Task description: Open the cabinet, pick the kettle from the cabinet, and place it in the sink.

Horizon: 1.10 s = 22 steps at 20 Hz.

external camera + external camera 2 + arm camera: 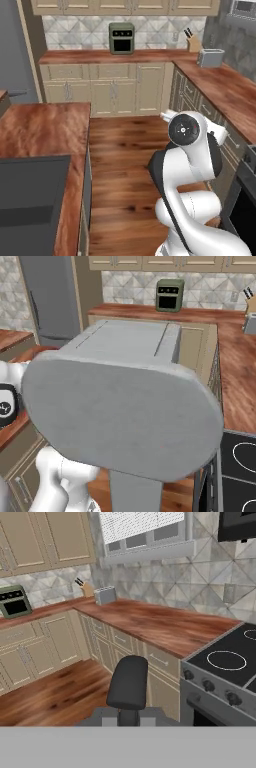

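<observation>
Taking the kettle to the sink comes next. The gripper (128, 712) is closed on the kettle's black handle. The sink (35, 190) sits beside the arm. I have the kettle, so turn slowly left toward the sink.

One green toaster oven (121, 38) at twelve o'clock, one grey toaster (210, 58) and one knife block (193, 44) at one o'clock. One black sink (30, 192) at eight o'clock; one stovetop (230, 654), one grey refrigerator (50, 301)
</observation>
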Motion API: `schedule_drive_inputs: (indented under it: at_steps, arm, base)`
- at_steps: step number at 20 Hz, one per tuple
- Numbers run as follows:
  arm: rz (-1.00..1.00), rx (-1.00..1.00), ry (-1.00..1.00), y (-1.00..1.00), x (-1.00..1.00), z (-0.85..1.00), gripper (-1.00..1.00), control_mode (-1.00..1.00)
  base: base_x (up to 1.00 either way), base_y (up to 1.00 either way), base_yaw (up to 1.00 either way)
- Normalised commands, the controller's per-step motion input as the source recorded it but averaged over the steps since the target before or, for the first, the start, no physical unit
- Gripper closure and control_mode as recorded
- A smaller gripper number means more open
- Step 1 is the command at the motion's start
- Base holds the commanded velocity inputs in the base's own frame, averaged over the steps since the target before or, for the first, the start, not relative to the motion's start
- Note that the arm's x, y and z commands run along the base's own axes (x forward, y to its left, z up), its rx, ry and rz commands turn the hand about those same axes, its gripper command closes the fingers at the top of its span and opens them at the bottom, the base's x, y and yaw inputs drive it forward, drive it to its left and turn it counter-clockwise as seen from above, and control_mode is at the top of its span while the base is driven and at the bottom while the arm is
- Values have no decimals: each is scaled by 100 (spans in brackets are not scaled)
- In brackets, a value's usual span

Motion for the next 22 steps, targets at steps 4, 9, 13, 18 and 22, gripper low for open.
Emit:
schedule_drive_inputs:
  at_steps: [4,9,13,18,22]
  arm:
    - [0,0,0,0,0,0,100,100]
    - [0,0,0,0,0,0,100,100]
    - [0,0,0,0,0,0,100,100]
    - [0,0,0,0,0,0,100,100]
    - [0,0,0,0,0,0,100,100]
  base:
    - [55,-23,1]
    - [55,-22,4]
    - [47,-23,16]
    - [32,-20,40]
    - [21,-17,57]
